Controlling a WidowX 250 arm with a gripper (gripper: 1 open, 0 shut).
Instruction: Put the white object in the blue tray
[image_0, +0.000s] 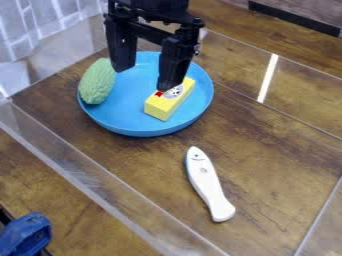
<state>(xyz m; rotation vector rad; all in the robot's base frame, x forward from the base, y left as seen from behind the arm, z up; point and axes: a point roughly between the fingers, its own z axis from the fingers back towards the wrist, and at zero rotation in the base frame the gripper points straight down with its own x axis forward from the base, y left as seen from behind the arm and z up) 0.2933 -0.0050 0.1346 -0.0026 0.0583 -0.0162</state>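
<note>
The white object (206, 183) is a long, slim plastic piece lying flat on the wooden table at the lower right, pointing toward the front. The blue tray (127, 123) sits behind it to the left, round and shallow. My gripper (146, 70) hangs above the tray, pointing down, its two black fingers (122, 50) spread wide with nothing between them. It is well away from the white object, up and to the left of it.
Inside the tray rest a green textured lump (98, 81) on the left and a yellow block (178, 98) with a red-white label on the right. A clear plastic wall (80, 170) runs along the table's left and front.
</note>
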